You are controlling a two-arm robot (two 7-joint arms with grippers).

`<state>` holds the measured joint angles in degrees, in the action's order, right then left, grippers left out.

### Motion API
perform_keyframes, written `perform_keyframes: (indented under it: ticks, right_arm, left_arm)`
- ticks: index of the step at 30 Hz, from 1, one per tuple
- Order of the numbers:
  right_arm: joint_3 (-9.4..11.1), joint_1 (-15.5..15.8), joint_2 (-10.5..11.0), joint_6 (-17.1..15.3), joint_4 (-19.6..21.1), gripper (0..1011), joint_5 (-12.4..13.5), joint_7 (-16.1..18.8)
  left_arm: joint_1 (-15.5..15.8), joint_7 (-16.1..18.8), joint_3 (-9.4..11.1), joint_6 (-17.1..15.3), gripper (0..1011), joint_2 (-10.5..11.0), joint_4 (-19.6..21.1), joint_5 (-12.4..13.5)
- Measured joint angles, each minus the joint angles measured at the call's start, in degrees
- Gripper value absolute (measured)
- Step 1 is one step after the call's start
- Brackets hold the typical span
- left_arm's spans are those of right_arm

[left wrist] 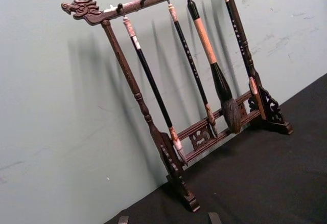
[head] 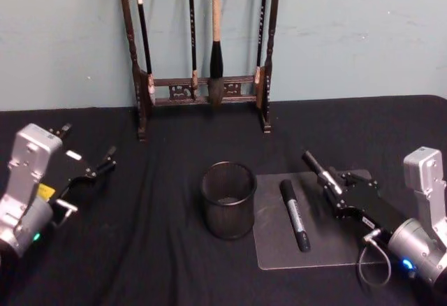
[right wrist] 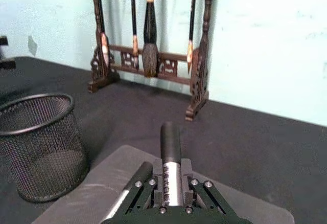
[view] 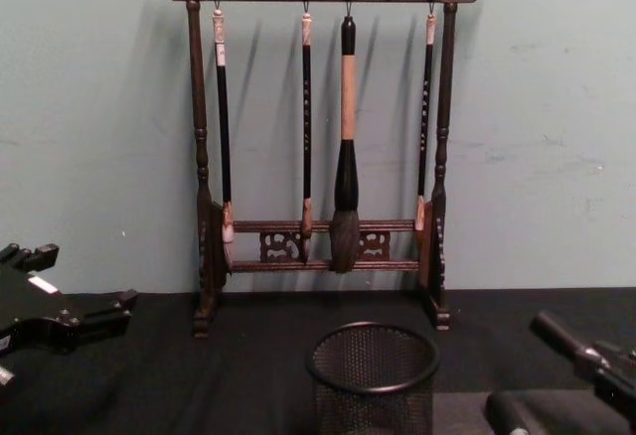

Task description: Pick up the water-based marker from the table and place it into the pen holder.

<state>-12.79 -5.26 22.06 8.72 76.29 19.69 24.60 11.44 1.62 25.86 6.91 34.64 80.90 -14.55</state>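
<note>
The round black wire-mesh pen holder (view: 373,380) loses its base at the chest view's lower edge. Print on the silver black-capped marker (right wrist: 170,155) is too small to read.

Lit moderately and evenly, from overhead and somewhat in front; apparently by more than one lamp, going by the doubled shadows. On the pale green wall (view: 537,137), soft faint shadows to both sides of the tall dark wooden brush rack (view: 197,107) and of the hanging brushes (view: 347,157). In the left wrist view, broader and darker, slanting beside each post. No hard edge to any shadow. Little detail from the matte black cloth of the table (head: 174,264), only faint folds. Dull sheen across the translucent grey mat (head: 272,243). Small bright glint on the silver-banded black marker (right wrist: 170,147) clamped in the right gripper (right wrist: 167,180). Thin highlight along the rim of the round black wire-mesh pen holder (head: 228,212).
</note>
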Motion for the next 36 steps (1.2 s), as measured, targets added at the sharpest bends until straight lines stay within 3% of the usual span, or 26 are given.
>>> perform_keyframes:
  ticks: [9, 17, 26, 36]
  right_arm:
    - [1.1, 0.7, -0.3, 5.7, 0.0, 210, 1.5, 2.2]
    - [1.1, 1.0, -0.3, 8.8, -0.1, 210, 1.5, 3.5]
    - [0.9, 0.3, 0.1, 8.0, 2.2, 210, 1.7, 4.2]
    - [-0.8, -2.4, -1.1, 4.7, 3.2, 210, 4.6, 5.5]
  left_arm:
    - [0.0, 0.0, 0.0, 0.0, 1009, 0.0, 0.0, 0.0]
    - [0.0, 0.0, 0.0, 0.0, 1009, 0.0, 0.0, 0.0]
    - [0.0, 0.0, 0.0, 0.0, 1009, 0.0, 0.0, 0.0]
    - [0.0, 0.0, 0.0, 0.0, 1009, 0.0, 0.0, 0.0]
